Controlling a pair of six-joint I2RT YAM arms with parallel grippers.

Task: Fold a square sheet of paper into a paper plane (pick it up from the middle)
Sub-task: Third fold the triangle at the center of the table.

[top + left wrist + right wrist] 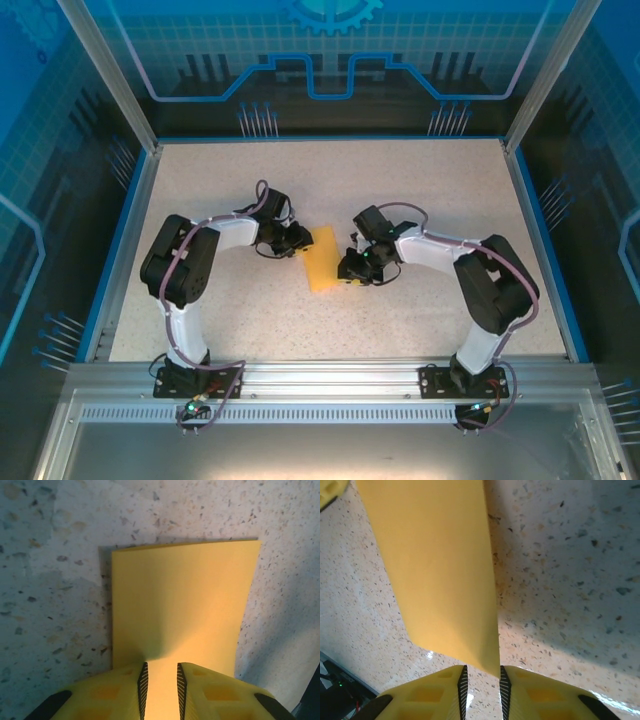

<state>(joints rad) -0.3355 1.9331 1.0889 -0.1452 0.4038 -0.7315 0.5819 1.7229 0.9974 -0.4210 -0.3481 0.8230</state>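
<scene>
The sheet of paper lies mid-table as a yellow oblong, between the two grippers. My left gripper is at its upper left edge. In the left wrist view the paper runs in between the fingers, which stand a little apart, and it buckles in front of them. My right gripper is at the paper's lower right. In the right wrist view the paper is raised, its lowest corner at the right finger's pad. The jaws of the right gripper are parted over bare table.
The speckled tabletop has a blue rim on the left, right and far sides. An aluminium rail with both arm bases runs along the near edge. Each arm's elbow bends outward toward its side wall.
</scene>
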